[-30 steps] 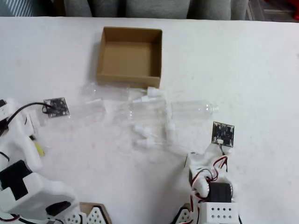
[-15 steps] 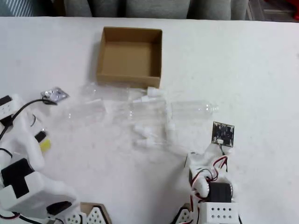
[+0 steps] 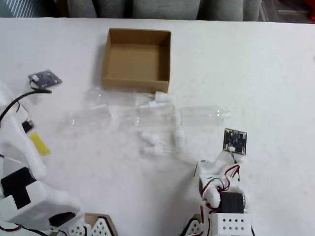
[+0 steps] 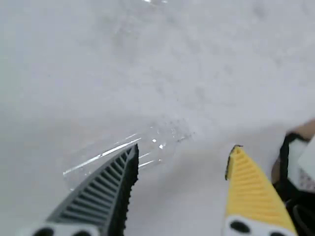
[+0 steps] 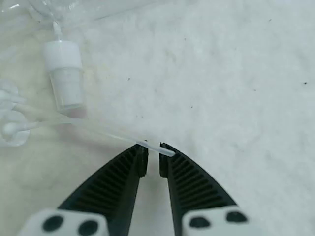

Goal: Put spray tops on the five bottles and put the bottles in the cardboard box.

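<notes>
Several clear plastic bottles lie on their sides in mid-table, one at the right (image 3: 202, 116) and one at the left (image 3: 88, 119). White spray tops (image 3: 149, 138) lie loose among them. The open cardboard box (image 3: 137, 78) stands behind them with nothing inside. My left gripper (image 4: 184, 150) hangs open above the table, its grey and yellow fingers just short of a clear bottle (image 4: 128, 150). My right gripper (image 5: 152, 147) is shut low over the table. A thin clear dip tube (image 5: 98, 129) ends at its tips, and a white spray top (image 5: 64, 78) lies beyond.
The left arm (image 3: 19, 162) stands at the table's left edge and the right arm (image 3: 221, 194) at the front, right of middle. White tabletop lies open to the right of the bottles and behind the box.
The left arm has swung left and back, away from the bottles; its wrist camera board moved up and left in the high view. The right arm and the bottles have not moved.
</notes>
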